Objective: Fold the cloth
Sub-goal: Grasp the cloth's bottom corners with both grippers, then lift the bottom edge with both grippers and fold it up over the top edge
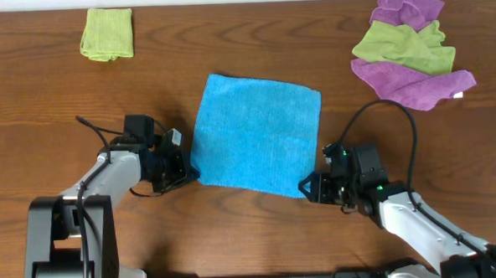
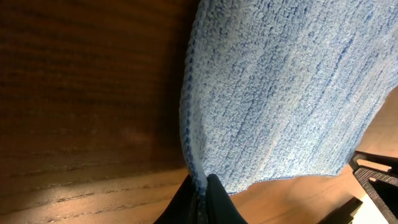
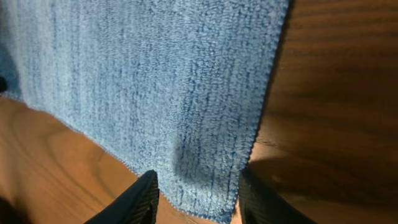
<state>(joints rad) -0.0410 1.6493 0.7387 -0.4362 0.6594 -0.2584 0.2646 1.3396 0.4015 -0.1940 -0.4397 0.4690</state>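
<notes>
Fingertips (image 2: 217,204) of L gripper (image 2: 199,198) sit closest to the lens in the L wrist view. They're pressed together w/ the hem of the blue cloth (image 1: 256,143) running down into them, so it looks pinched on the near-L cnr. R gripper (image 3: 198,200) is spread wide, fingers (image 3: 134,202) either side of the near-R cnr, nothing clamped. Key relation: cloth lies flat mid-table (image 1: 46,123), its whole body stretching away from both grippers toward the far side. The near hem thus runs L-R btwn them, and a fold prob. means carrying that hem up and over to the far hem. Cloth is approx square, turned slightly, near-R cnr a bit closer to the robot than near-L. Each arm is at its own cnr; L has the hold, R prob. must close first. Hard to tell: the cnr tip is buried in the L fingers; can't say if R's fingers touch wood or ride above the fabric; overhead, gripper bodies cover both cnrs. Green cloth (image 1: 107,34) and pile of cloths (image 1: 412,48) sit well apart at the far side.
</notes>
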